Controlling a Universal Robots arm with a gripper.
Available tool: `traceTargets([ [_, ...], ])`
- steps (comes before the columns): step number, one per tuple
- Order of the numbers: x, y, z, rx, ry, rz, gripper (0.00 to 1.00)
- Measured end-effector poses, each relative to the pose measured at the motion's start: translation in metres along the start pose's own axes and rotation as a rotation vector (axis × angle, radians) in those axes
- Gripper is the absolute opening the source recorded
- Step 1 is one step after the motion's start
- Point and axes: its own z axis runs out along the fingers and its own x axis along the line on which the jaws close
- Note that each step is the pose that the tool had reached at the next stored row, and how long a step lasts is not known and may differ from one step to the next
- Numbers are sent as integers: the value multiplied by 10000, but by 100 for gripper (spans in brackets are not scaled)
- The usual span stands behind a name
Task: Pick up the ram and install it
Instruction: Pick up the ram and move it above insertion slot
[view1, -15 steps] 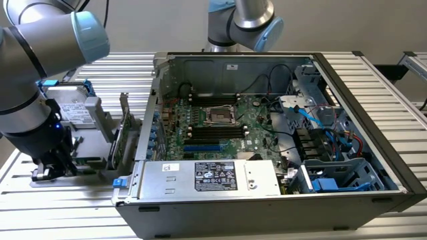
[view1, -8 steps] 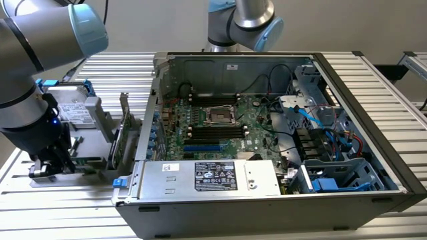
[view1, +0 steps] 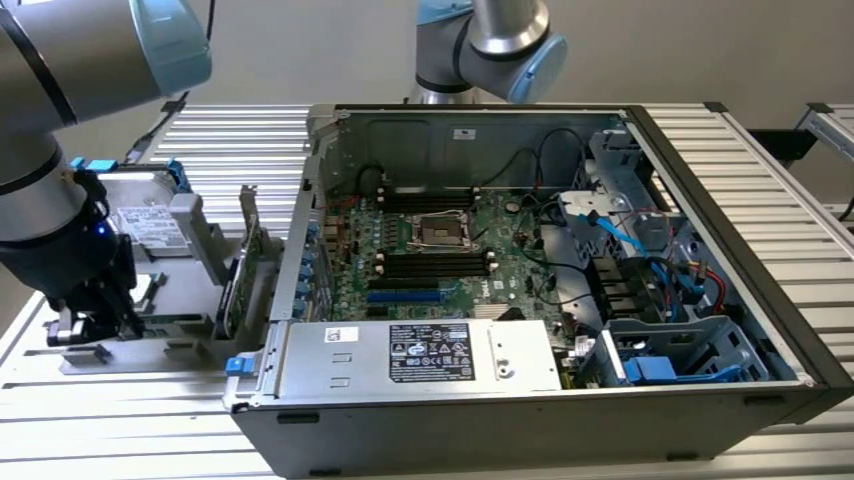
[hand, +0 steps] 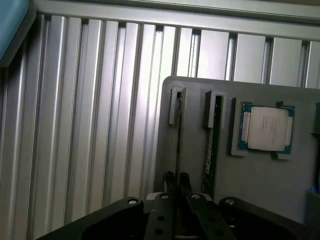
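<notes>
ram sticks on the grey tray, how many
2: one ram stick edge-on in the tool's grip, a second stick in the next slot, beside the processor. More may be hidden.

An open computer case (view1: 534, 435) sits on a slatted table (view1: 227, 140), its motherboard (view1: 461, 250) exposed behind the power supply (view1: 414, 355). On the exterior view's left, the gripper (view1: 91, 325) is low at a grey holder (view1: 187, 230), near a green card (view1: 240, 275).

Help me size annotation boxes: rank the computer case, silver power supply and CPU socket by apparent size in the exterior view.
1. computer case
2. silver power supply
3. CPU socket, farther back yet clearly smallest
</notes>
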Motion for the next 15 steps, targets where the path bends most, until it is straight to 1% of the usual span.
traceTargets([
  [6,1,-32,-175,-46,-3,-1,14],
  [12,6,-113,-443,-68,-6,-1,14],
  [15,8,-153,-577,-70,-6,0,14],
])
